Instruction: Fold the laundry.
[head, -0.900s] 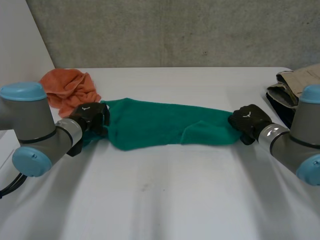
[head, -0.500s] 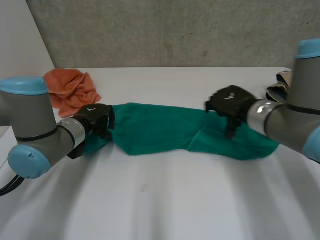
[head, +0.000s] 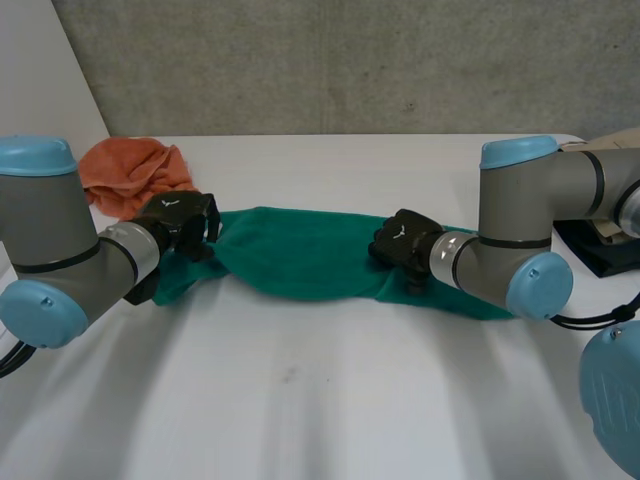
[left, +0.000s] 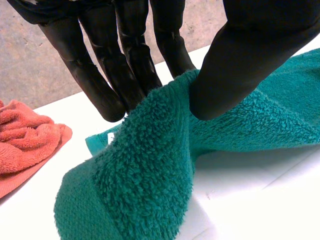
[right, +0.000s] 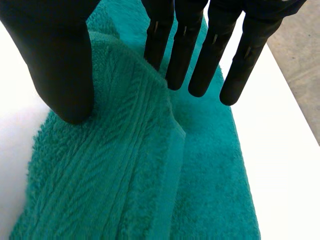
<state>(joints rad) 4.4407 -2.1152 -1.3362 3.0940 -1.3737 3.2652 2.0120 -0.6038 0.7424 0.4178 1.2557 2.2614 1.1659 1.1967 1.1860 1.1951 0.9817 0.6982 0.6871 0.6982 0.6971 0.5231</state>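
Note:
A green towel (head: 300, 260) lies stretched in a long band across the middle of the white table (head: 320, 400). My left hand (head: 182, 224) is at its left end. There the thumb (left: 250, 60) pinches a raised fold of the green towel (left: 150, 165) against the straight fingers (left: 125, 75). My right hand (head: 405, 243) sits over the towel, right of its middle. Its fingers (right: 200, 55) and thumb (right: 60, 65) are straight and spread over a ridge of the green towel (right: 130, 165), gripping nothing. The towel's right end (head: 490, 305) lies flat on the table.
An orange towel (head: 130, 175) lies bunched at the back left, just behind my left hand, and appears beside its fingers as the orange towel (left: 25, 145). A dark and beige pile of laundry (head: 600, 250) sits at the right edge behind my right arm.
My right hand let go of the towel's right end and moved left along it to near the middle. The freed end dropped flat. The left hand kept its pinch.

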